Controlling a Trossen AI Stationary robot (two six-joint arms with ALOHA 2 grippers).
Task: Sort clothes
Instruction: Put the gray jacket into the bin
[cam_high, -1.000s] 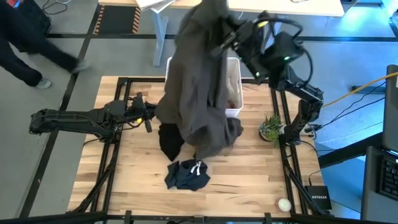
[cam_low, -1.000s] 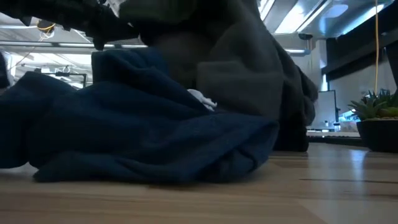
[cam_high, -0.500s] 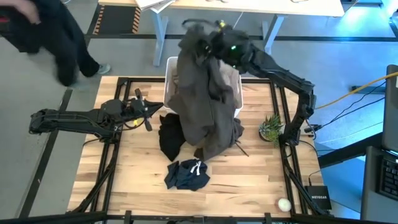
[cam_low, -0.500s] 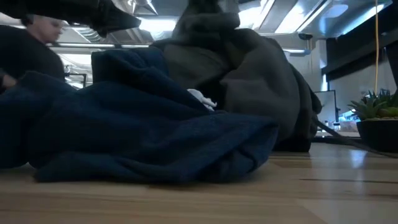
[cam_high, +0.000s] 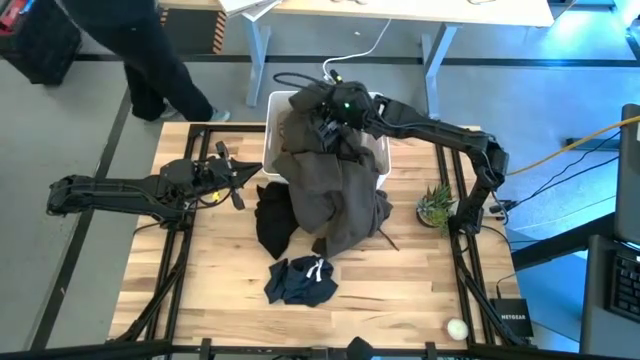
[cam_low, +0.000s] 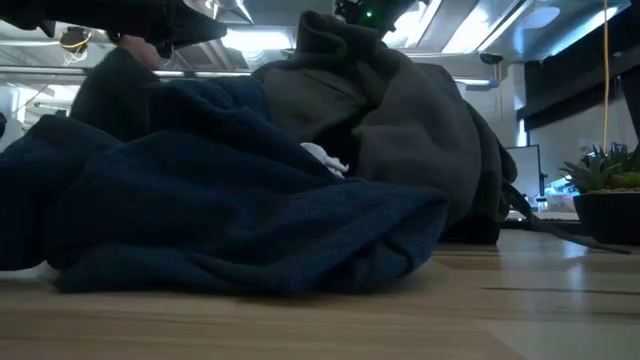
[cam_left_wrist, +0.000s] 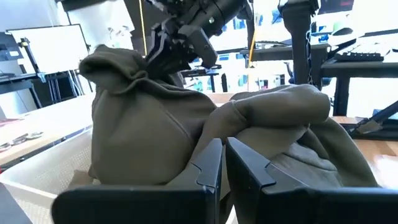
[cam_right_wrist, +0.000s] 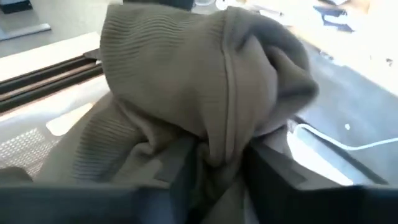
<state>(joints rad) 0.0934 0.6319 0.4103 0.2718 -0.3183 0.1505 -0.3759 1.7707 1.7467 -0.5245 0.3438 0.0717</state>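
Note:
My right gripper is over the white bin at the table's far side, opening to let go of a dark olive-grey garment. The garment drapes over the bin's near rim and its lower end lies on the table. It also shows in the low view and the left wrist view. A black garment lies beside it. A small navy garment with a white drawstring lies nearer the front. My left gripper is shut and empty, left of the pile. The pink and khaki garments are hidden. My right gripper is opening around a bunched, ribbed fold of the olive-grey garment, several layers thick. The fingers come in at a slant, closer to sideways than down. The garment hangs below them, heaped on the bin, with its lower end on the table.
A small potted plant stands at the table's right edge. A white ball and a black box sit at the near right corner. A person walks beyond the far left corner. Bare wood lies at the near left.
My right gripper has gone down and toward the table's left, to just above the bin, and is now opening to let go. The olive-grey garment, hanging long before, has sunk and heaped onto the bin. Its lower end stays on the table. The person has walked past the far left.

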